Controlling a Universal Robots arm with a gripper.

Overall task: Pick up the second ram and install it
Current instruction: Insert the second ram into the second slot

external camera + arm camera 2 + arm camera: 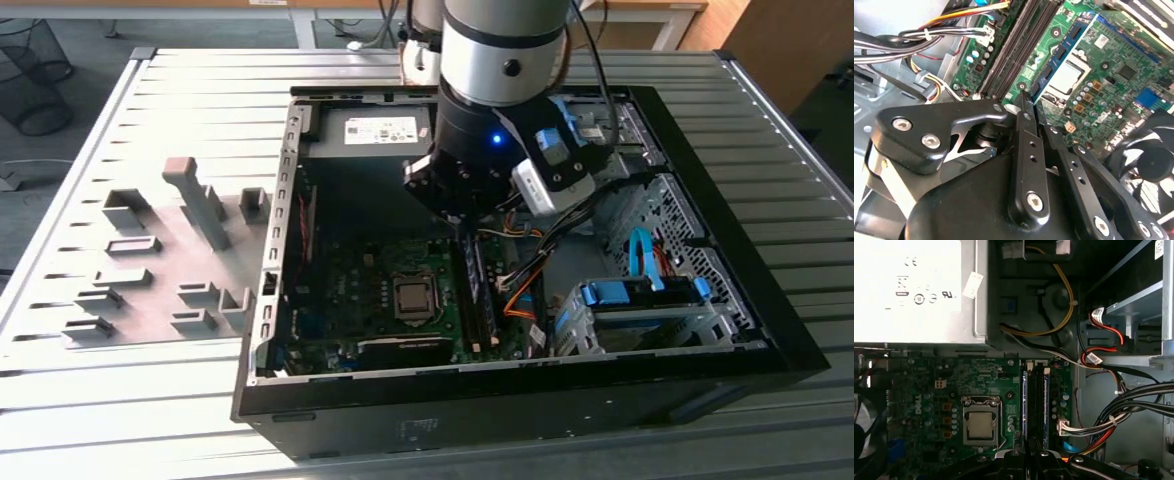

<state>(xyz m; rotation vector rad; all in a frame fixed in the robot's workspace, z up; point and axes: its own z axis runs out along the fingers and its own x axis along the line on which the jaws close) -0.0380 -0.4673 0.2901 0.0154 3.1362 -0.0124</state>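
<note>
Black gripper (1024,97) linkage looms right up close in the second wrist view, matte metal studded with shiny screws. Its slim fingers (1026,145) are drawn together tip to tip at the near end of the second ram (1066,50). That thin blue stick with dark chips is held above the board, just beside the square metal processor socket (1070,77). The tips pinch it.

Over to the first wrist view: the ram is beside the socket again, above the green motherboard (929,390), with bundled cables (1134,405) beyond it.

In the exterior view, the gripper hangs inside the open black computer case (747,330), near the socket. Grey fixture blocks (147,260) sit well apart on the ribbed metal table (174,90).
</note>
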